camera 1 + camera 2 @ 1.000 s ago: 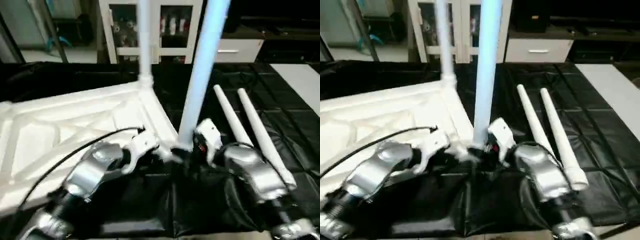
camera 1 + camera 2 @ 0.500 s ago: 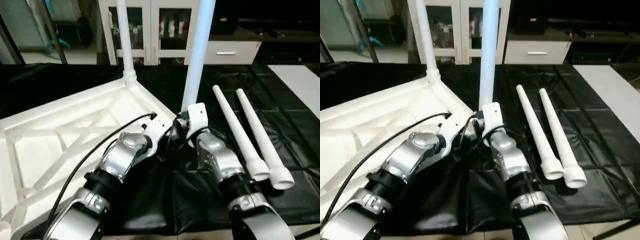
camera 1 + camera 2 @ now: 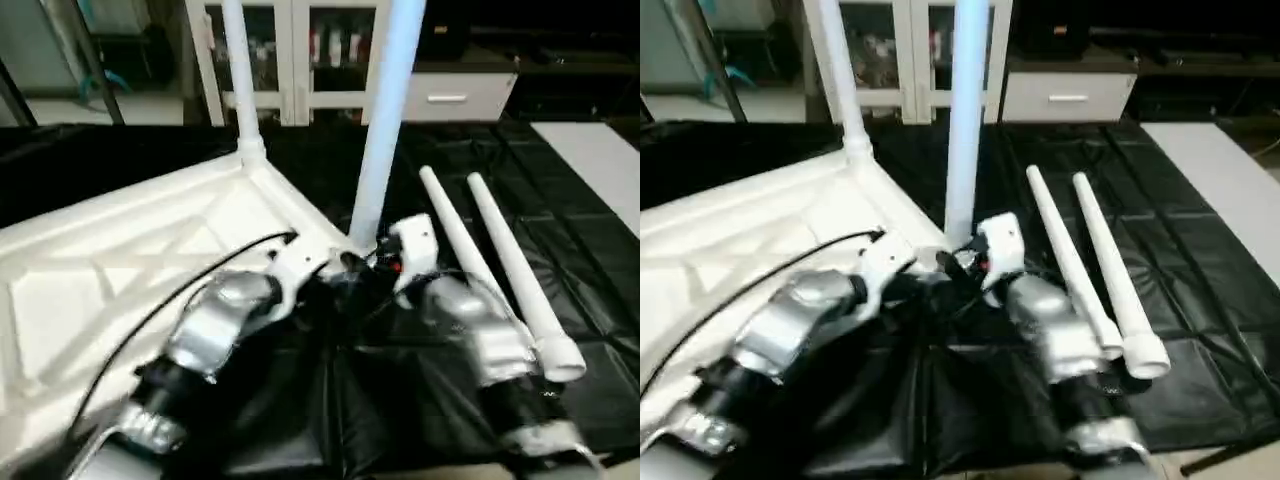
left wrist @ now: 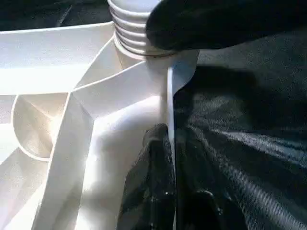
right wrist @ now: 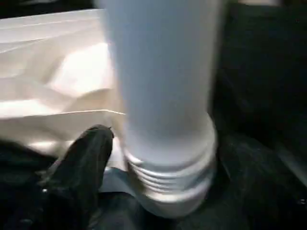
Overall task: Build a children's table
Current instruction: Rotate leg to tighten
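The white tabletop [image 3: 120, 270] lies underside up on black cloth, its X ribs showing. One tube leg [image 3: 237, 90] stands in the far corner socket. A second leg [image 3: 385, 120] stands upright in the near corner socket, its ribbed foot [image 5: 168, 187] at the socket. My right gripper [image 3: 368, 268] is open around that foot, with one finger [image 5: 88, 158] a little off the tube. My left gripper [image 4: 171, 143] is shut on the tabletop's thin rim [image 4: 169, 96] just beside that corner. Two loose legs [image 3: 470, 250] [image 3: 520, 280] lie side by side to the right.
A white glass-door cabinet [image 3: 300, 50] and a white drawer unit [image 3: 460, 95] stand behind the work. A flat white board [image 3: 600, 160] lies at the far right. A black cable [image 3: 190, 290] loops over my left forearm. Black cloth [image 3: 580, 300] covers the work table.
The head camera has shifted and dipped. My right gripper's fingers have spread wider around the upright leg's foot. The left gripper keeps its pinch on the rim.
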Motion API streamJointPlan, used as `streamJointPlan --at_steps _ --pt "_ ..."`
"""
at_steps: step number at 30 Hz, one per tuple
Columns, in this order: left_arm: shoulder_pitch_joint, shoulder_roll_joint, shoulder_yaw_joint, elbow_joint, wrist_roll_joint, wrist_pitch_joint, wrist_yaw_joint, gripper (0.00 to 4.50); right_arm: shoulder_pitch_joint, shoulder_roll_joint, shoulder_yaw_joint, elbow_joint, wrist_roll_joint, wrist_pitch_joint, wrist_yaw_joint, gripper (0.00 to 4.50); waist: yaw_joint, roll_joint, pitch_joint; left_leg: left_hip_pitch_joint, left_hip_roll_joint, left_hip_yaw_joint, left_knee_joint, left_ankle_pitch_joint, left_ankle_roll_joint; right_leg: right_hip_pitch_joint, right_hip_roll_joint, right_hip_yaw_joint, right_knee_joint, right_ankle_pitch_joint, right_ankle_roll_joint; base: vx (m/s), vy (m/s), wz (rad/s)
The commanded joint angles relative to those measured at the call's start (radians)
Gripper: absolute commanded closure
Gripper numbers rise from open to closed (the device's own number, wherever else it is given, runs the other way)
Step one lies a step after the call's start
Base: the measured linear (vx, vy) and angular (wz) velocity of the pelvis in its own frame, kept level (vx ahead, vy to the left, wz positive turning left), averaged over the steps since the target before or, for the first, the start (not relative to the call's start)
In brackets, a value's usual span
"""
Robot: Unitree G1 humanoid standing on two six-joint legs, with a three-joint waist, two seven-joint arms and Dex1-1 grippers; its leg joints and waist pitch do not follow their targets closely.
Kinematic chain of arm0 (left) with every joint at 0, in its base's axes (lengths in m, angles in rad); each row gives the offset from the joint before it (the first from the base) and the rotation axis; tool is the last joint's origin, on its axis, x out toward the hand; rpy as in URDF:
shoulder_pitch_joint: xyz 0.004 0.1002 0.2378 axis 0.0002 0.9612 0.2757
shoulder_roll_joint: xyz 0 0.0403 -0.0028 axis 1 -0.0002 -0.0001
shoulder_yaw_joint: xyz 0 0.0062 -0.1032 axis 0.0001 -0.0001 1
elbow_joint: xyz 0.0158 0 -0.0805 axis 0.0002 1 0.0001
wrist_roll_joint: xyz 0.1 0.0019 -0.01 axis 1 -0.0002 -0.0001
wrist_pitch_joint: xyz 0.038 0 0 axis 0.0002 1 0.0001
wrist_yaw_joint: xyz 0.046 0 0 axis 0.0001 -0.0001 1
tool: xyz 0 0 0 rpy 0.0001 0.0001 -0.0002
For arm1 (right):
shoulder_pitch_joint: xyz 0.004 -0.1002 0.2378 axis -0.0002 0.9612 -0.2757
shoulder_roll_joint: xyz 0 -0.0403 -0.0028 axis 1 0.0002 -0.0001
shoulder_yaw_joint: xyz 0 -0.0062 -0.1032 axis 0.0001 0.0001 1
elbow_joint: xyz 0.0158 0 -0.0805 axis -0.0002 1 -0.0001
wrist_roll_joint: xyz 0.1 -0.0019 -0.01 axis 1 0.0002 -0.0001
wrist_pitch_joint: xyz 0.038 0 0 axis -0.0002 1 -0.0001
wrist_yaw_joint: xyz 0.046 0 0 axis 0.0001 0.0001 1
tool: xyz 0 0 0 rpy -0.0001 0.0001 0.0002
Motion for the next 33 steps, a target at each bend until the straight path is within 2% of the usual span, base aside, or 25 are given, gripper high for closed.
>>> streamJointPlan --at_steps 1,2,3,4,6,7,8,9,10,12,13,16,19,20,21,24,25,27,33 --pt "0.036 0.041 -0.022 -0.056 -0.019 0.020 -0.063 4.50 0.014 -0.071 0.031 -0.064 0.014 0.014 0.135 0.26 0.013 -0.018 -0.064 -0.003 0.034 -0.004 -0.064 -0.123 0.089 0.055 -0.054 0.049 -0.056 -0.234 -0.200 0.000 0.000 0.00" --pt "0.050 0.061 -0.032 -0.089 -0.025 0.030 -0.090 4.50 0.023 -0.109 0.043 -0.084 0.015 0.015 0.190 0.26 0.018 -0.007 -0.065 0.001 0.035 -0.004 -0.063 -0.128 0.085 0.056 -0.053 0.048 -0.054 -0.227 -0.212 0.000 0.000 0.00" --pt "0.060 0.074 -0.038 -0.111 -0.032 0.038 -0.110 4.50 0.028 -0.131 0.050 -0.096 0.018 0.018 0.224 0.26 0.018 -0.010 -0.065 0.000 0.036 -0.003 -0.062 -0.124 0.086 0.056 -0.053 0.050 -0.053 -0.212 -0.215 0.000 0.000 0.00" --pt "0.078 0.101 -0.052 -0.157 -0.047 0.054 -0.151 4.50 0.040 -0.175 0.066 -0.122 0.025 0.022 0.289 0.26 0.021 -0.007 -0.064 0.002 0.038 -0.002 -0.062 -0.115 0.091 0.055 -0.050 0.051 -0.049 -0.167 -0.235 0.000 0.000 0.00" --pt "0.090 0.121 -0.063 -0.187 -0.058 0.061 -0.184 4.50 0.047 -0.202 0.077 -0.137 0.028 0.024 0.329 0.26 0.020 -0.008 -0.063 0.002 0.038 -0.003 -0.063 -0.116 0.093 0.055 -0.050 0.051 -0.046 -0.161 -0.243 0.000 0.000 0.00" --pt "0.097 0.135 -0.070 -0.207 -0.065 0.066 -0.203 4.50 0.052 -0.220 0.086 -0.148 0.030 0.024 0.354 0.26 0.022 -0.003 -0.061 0.002 0.036 -0.003 -0.064 -0.131 0.091 0.055 -0.049 0.050 -0.049 -0.172 -0.252 0.000 0.000 0.00" --pt "0.104 0.151 -0.076 -0.225 -0.075 0.064 -0.227 4.50 0.057 -0.245 0.102 -0.149 0.023 0.002 0.398 0.26 0.025 0.008 -0.060 0.005 0.036 -0.004 -0.065 -0.155 0.080 0.054 -0.050 0.050 -0.051 -0.195 -0.250 0.000 0.000 0.00" --pt "0.107 0.156 -0.076 -0.232 -0.080 0.065 -0.238 4.50 0.060 -0.260 0.111 -0.147 0.019 -0.009 0.424 0.26 0.022 0.002 -0.060 0.004 0.036 -0.003 -0.065 -0.173 0.077 0.055 -0.049 0.049 -0.054 -0.206 -0.248 0.000 0.000 0.00" --pt "0.110 0.164 -0.075 -0.240 -0.088 0.065 -0.257 4.50 0.065 -0.285 0.125 -0.143 0.014 -0.032 0.470 0.26 0.025 0.008 -0.057 0.008 0.037 -0.003 -0.067 -0.203 0.062 0.053 -0.050 0.051 -0.060 -0.235 -0.243 0.000 0.000 0.00" --pt "0.109 0.167 -0.075 -0.244 -0.091 0.066 -0.262 4.50 0.065 -0.293 0.127 -0.143 0.016 -0.035 0.484 0.26 0.028 0.005 -0.058 0.010 0.036 -0.002 -0.067 -0.217 0.055 0.053 -0.049 0.051 -0.062 -0.248 -0.239 0.000 0.000 0.00" --pt "0.104 0.164 -0.081 -0.246 -0.092 0.074 -0.263 4.50 0.056 -0.278 0.110 -0.132 0.034 -0.040 0.486 0.26 0.030 0.002 -0.057 0.008 0.036 -0.004 -0.068 -0.222 0.052 0.054 -0.049 0.051 -0.062 -0.258 -0.234 0.000 0.000 0.00" --pt "0.107 0.165 -0.086 -0.256 -0.094 0.082 -0.264 4.50 0.048 -0.263 0.104 -0.118 0.041 -0.047 0.491 0.26 0.033 0.003 -0.057 0.010 0.036 -0.006 -0.070 -0.237 0.039 0.052 -0.049 0.050 -0.063 -0.280 -0.224 0.000 0.000 0.00" --pt "0.113 0.165 -0.090 -0.265 -0.098 0.088 -0.263 4.50 0.041 -0.249 0.106 -0.095 0.031 -0.061 0.481 0.26 0.033 0.003 -0.060 0.009 0.036 -0.007 -0.069 -0.219 0.037 0.054 -0.048 0.050 -0.058 -0.247 -0.229 0.000 0.000 0.00" --pt "0.116 0.166 -0.092 -0.269 -0.099 0.091 -0.263 4.50 0.036 -0.239 0.106 -0.083 0.030 -0.065 0.476 0.26 0.031 -0.004 -0.061 0.008 0.036 -0.006 -0.068 -0.210 0.040 0.054 -0.048 0.050 -0.057 -0.232 -0.235 0.000 0.000 0.00" --pt "0.117 0.166 -0.092 -0.272 -0.101 0.093 -0.262 4.50 0.030 -0.229 0.104 -0.068 0.028 -0.068 0.466 0.26 0.034 -0.002 -0.062 0.009 0.036 -0.006 -0.067 -0.203 0.042 0.055 -0.050 0.050 -0.054 -0.226 -0.239 0.000 0.000 0.00" --pt "0.119 0.166 -0.090 -0.271 -0.100 0.095 -0.263 4.50 0.019 -0.218 0.108 -0.036 0.022 -0.079 0.465 0.62 0.034 0.001 -0.062 0.008 0.036 -0.006 -0.065 -0.181 0.047 0.055 -0.049 0.050 -0.051 -0.204 -0.247 0.000 0.000 0.00" --pt "0.119 0.167 -0.089 -0.272 -0.101 0.099 -0.264 4.50 0.015 -0.218 0.115 -0.018 0.002 -0.096 0.460 0.62 0.035 0.005 -0.063 0.009 0.036 -0.005 -0.064 -0.175 0.048 0.054 -0.048 0.050 -0.051 -0.189 -0.252 0.000 0.000 0.00" --pt "0.115 0.167 -0.090 -0.272 -0.101 0.102 -0.265 4.50 0.010 -0.217 0.113 -0.007 -0.001 -0.100 0.462 0.91 0.037 -0.003 -0.063 0.009 0.035 -0.004 -0.064 -0.173 0.048 0.057 -0.048 0.050 -0.049 -0.186 -0.253 0.000 0.000 0.00" --pt "0.120 0.170 -0.093 -0.273 -0.101 0.101 -0.263 4.50 -0.001 -0.217 0.119 0.016 -0.011 -0.115 0.476 1.31 0.036 0.000 -0.062 0.008 0.035 -0.005 -0.064 -0.191 0.046 0.057 -0.049 0.050 -0.052 -0.219 -0.242 0.000 0.000 0.00"
